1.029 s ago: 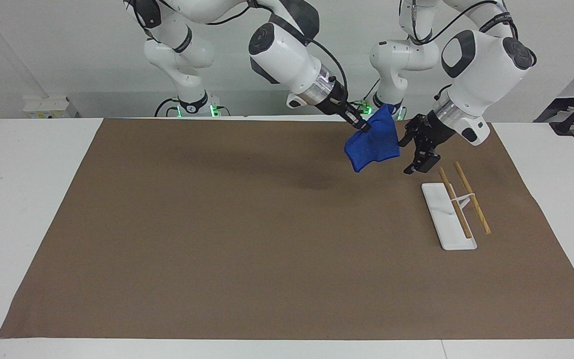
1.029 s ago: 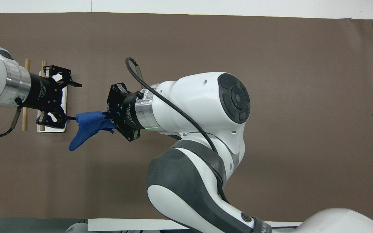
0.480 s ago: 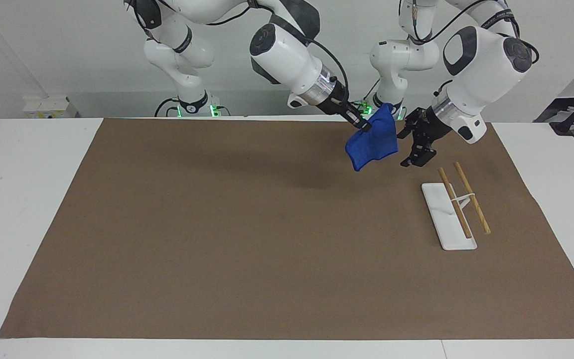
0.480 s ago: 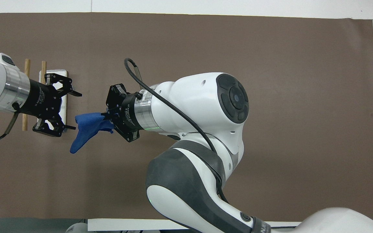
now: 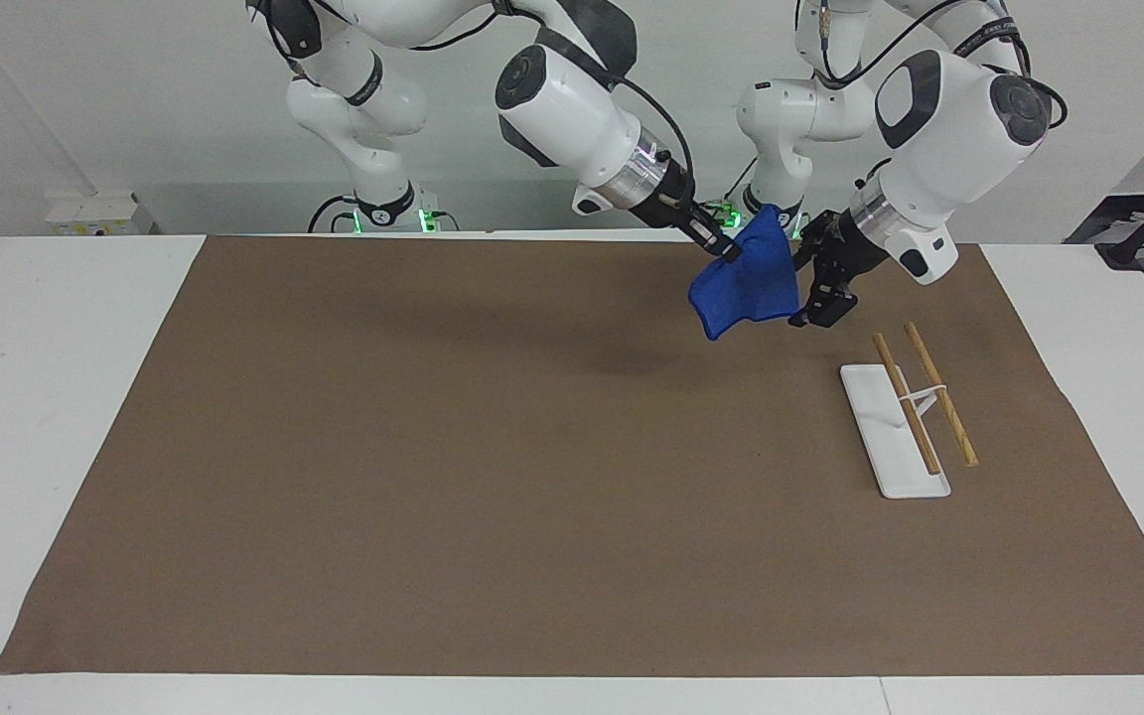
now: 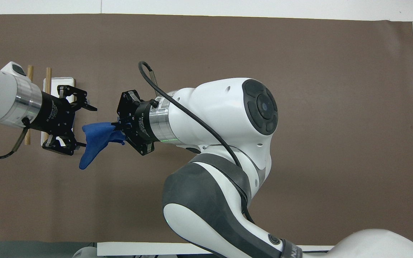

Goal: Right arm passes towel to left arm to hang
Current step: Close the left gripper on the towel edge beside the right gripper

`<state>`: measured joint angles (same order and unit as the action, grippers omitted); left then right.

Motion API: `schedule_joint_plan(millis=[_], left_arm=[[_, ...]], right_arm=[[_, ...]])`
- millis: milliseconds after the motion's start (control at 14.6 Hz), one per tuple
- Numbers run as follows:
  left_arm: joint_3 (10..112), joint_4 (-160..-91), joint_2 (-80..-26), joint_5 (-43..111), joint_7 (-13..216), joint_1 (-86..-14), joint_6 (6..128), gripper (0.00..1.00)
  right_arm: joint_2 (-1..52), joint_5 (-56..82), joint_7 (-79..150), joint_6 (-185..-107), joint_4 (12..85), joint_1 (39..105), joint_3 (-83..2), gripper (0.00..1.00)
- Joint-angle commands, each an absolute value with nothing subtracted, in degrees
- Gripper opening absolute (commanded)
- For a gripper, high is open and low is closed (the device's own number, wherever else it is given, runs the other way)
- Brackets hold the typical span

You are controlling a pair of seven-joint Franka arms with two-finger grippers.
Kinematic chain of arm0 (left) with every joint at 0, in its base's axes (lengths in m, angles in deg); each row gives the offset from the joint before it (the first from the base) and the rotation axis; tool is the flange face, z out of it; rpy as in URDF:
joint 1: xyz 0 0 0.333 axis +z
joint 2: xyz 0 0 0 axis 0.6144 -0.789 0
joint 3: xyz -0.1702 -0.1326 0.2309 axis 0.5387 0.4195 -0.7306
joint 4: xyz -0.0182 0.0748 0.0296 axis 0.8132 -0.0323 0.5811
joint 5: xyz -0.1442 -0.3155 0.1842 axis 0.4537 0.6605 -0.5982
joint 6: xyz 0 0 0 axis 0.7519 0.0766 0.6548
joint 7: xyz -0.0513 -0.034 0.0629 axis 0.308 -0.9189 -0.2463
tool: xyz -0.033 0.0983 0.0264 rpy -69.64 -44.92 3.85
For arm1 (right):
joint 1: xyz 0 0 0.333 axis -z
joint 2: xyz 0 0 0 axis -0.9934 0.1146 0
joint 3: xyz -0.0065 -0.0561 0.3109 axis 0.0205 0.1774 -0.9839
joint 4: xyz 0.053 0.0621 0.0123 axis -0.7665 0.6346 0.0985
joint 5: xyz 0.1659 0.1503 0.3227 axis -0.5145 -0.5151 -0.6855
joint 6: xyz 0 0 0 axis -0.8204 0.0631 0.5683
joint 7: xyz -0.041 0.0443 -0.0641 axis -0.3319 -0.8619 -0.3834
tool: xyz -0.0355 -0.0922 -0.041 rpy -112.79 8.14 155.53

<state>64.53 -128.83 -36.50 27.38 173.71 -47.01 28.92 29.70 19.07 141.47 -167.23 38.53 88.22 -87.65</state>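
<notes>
The brown mat (image 5: 493,467) covers most of the white table (image 5: 46,397), and toward the right arm's end of it the mat is bare. The right arm (image 5: 572,109) reaches in over the mat toward the left arm's end, and the right gripper (image 5: 726,253) is up in the air with its fingers pinched on an upper corner of the towel (image 5: 746,283). In the overhead view the right gripper (image 6: 118,125) grips the towel (image 6: 97,138) at its end, and the blue cloth hangs down from it in a loose fold above the mat, not touching the surface. Just beside the towel is the left gripper (image 5: 815,283), carried by the left arm (image 5: 939,129), also raised over the mat. From overhead the left gripper (image 6: 81,125) has its fingers spread wide, one on each side of the towel's free edge, not yet closed on it. Farther from the robots than the two grippers, at the left arm's end, the rack (image 5: 905,417) stands on its white base with two wooden rods (image 5: 939,392) across it, nothing hanging on them.
</notes>
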Motion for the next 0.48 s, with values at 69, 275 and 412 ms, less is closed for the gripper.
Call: schedule_joint_plan(millis=[69, 275, 412], left_arm=[[64.2, -133.0, -33.7, 27.2, 173.5, -48.0, 32.9, 0.87], [64.2, -133.0, -33.7, 27.9, 173.6, -48.8, 32.9, 0.69], [64.3, -133.0, -33.7, 28.6, 173.5, -48.9, 32.9, 0.49]], right_arm=[[30.9, 18.1, 141.7, -168.4, 37.7, 88.7, -88.5, 0.00], [30.9, 18.1, 141.6, -168.4, 37.6, 88.7, -88.4, 0.00], [30.9, 18.1, 141.6, -168.4, 37.6, 88.8, -88.4, 0.00]])
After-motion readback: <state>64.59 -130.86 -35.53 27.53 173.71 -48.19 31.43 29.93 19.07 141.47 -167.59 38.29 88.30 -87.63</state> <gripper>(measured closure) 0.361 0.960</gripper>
